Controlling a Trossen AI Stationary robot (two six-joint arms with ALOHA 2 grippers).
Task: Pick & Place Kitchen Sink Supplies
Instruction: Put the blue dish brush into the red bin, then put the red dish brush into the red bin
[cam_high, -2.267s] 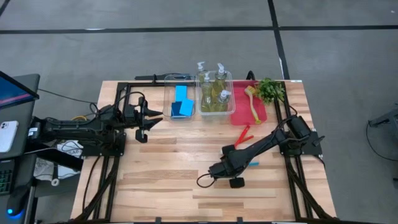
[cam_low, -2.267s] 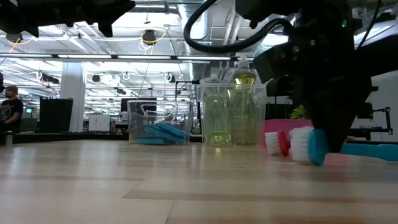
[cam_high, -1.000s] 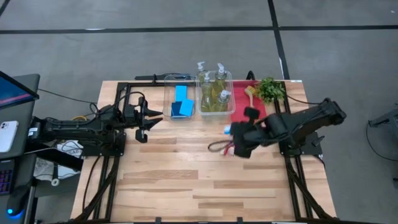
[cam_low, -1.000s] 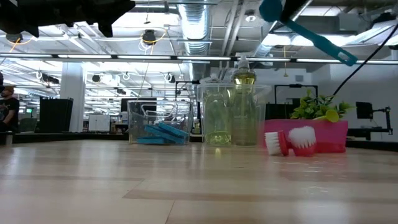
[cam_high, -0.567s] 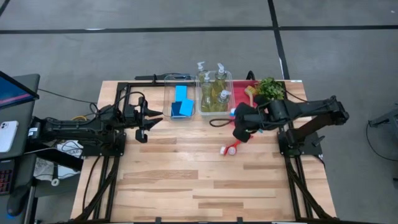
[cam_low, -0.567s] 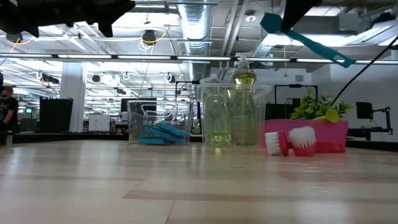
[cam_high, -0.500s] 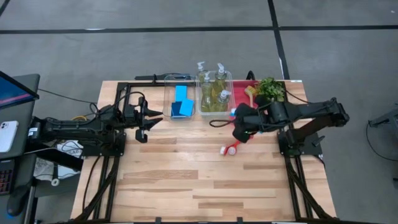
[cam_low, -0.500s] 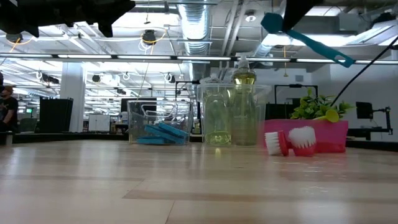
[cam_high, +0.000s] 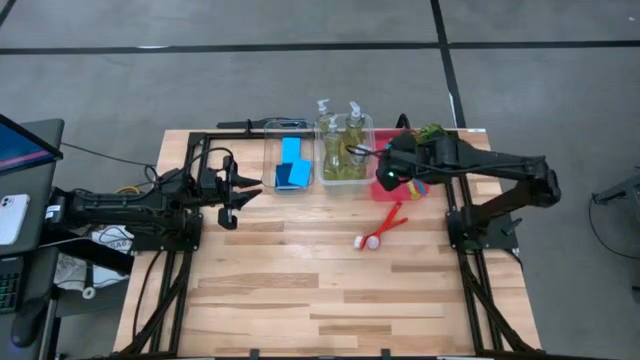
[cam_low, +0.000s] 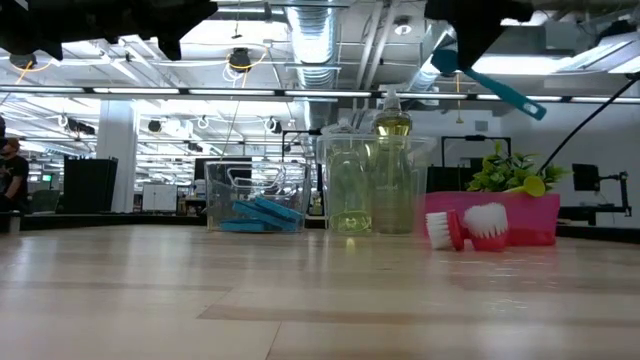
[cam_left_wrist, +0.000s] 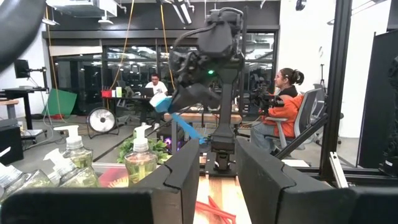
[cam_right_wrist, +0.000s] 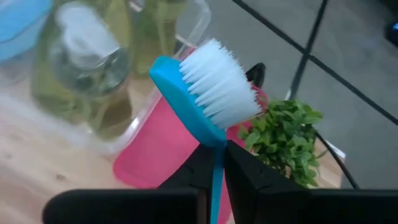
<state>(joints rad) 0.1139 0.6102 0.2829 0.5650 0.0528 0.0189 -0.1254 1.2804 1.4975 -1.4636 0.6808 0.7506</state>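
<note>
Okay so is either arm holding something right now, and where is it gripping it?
The right gripper holds the blue brush by its thin handle, just below the bristle head, up above the red tray. The left gripper holds nothing.

Wooden table (cam_high: 290, 290): bins (cam_high: 290, 165), red tray (cam_high: 388, 188), seemingly red brush (cam_high: 380, 229).

The right arm reaches from 3 o'clock toward 12 o'clock, and its right gripper (cam_high: 388, 178) hangs raised with the fingers (cam_right_wrist: 239, 167) pressed close together. The left arm lies low at 9 o'clock, and its left gripper (cam_high: 252, 187) stands partly apart.
</note>
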